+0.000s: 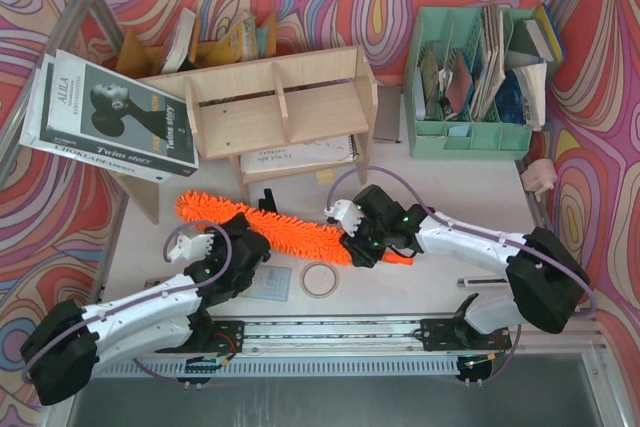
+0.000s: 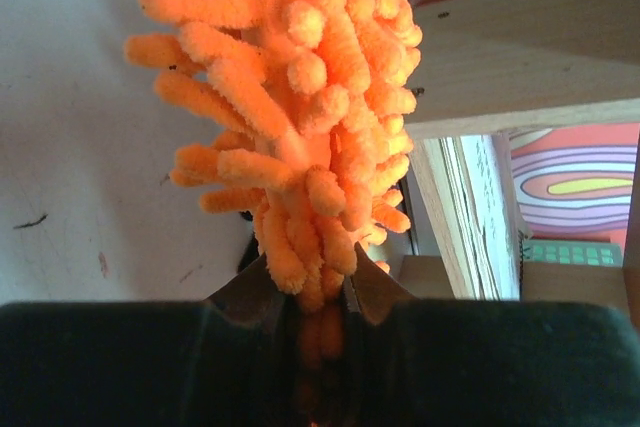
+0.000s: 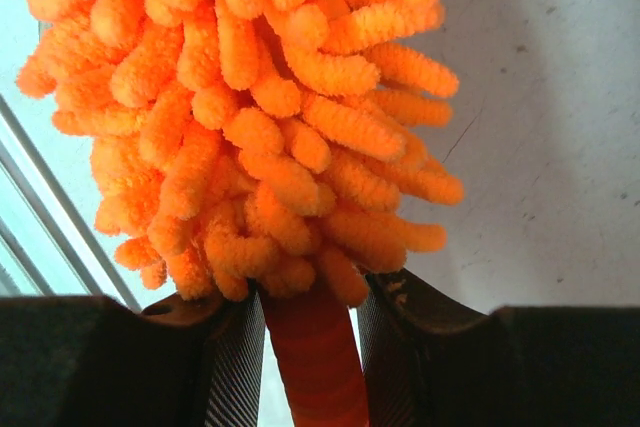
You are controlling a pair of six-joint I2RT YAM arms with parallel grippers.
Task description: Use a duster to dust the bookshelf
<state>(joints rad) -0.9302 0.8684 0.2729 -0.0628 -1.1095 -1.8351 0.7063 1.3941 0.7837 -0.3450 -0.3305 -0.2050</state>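
Observation:
The duster [image 1: 280,229] is held slanted above the table in front of the bookshelf [image 1: 270,107], fluffy orange head to the left, handle end [image 1: 402,258] to the right. My left gripper [image 1: 257,232] is shut on the head's fluffy strands near its middle. In the left wrist view the strands [image 2: 300,127] are pinched between the jaws of the left gripper [image 2: 308,275], with the shelf's pale wood [image 2: 520,57] just beyond. My right gripper [image 1: 356,244] is shut on the smooth handle [image 3: 315,367] right where the head begins, seen in the right wrist view at the right gripper [image 3: 310,295].
A mint-green organiser [image 1: 470,132] full of books stands at the back right. Stacked books [image 1: 100,117] lean at the left of the shelf, and a notebook [image 1: 300,157] lies under it. A tape roll [image 1: 320,280] and a small clear square [image 1: 268,284] lie near the arm bases.

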